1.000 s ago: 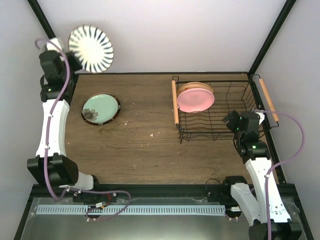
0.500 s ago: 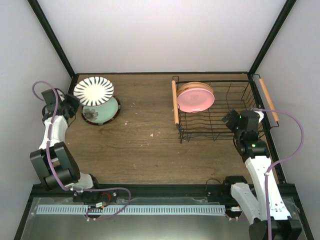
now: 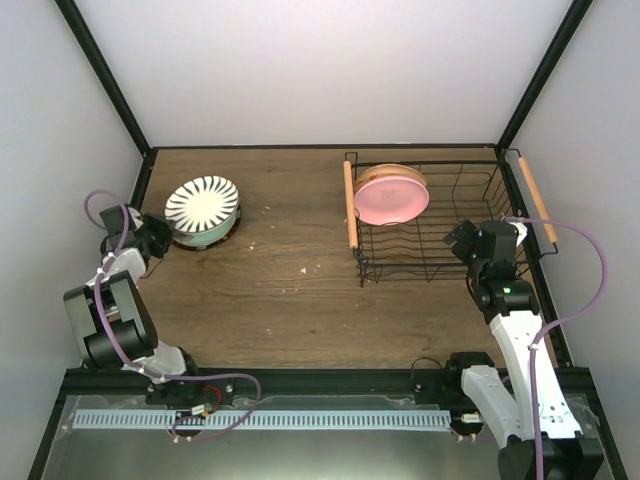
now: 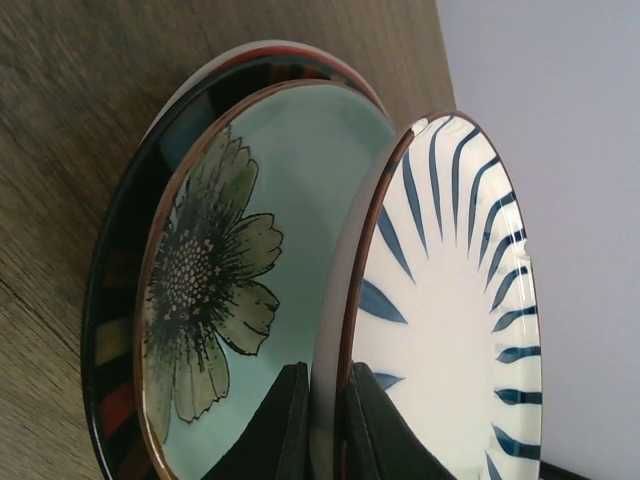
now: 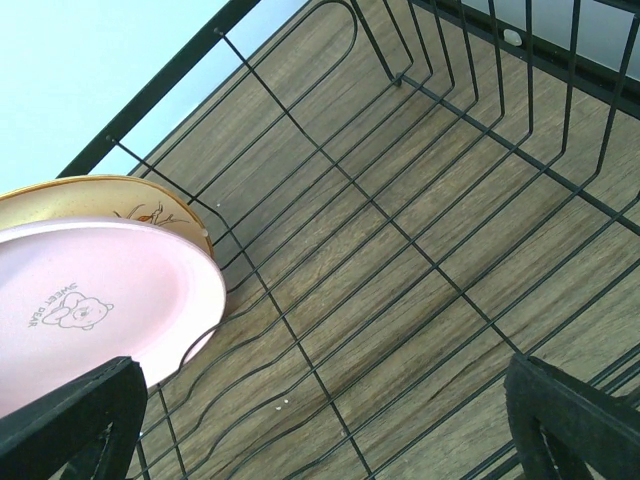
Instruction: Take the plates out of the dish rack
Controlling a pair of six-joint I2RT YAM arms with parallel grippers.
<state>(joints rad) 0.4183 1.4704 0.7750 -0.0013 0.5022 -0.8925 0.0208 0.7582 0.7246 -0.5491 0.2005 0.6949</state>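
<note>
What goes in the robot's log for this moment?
left jaws: shut on striped plate rim | striped plate: tilted over mint plate | dish rack: holds pink plate, tan plate | right jaws: open at rack

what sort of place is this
Probably a robot test cell, not a kitchen: two arms bolted to a wooden table, bare white walls in a black frame, just a dish rack and plates.

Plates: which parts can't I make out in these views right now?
- Tan plate: right wrist view, mostly behind the pink plate.
- Black plate: left wrist view, only its rim shows under the mint plate.
- Striped plate: left wrist view, bottom cut off by the frame edge; contact with the mint plate cannot be told.
</note>
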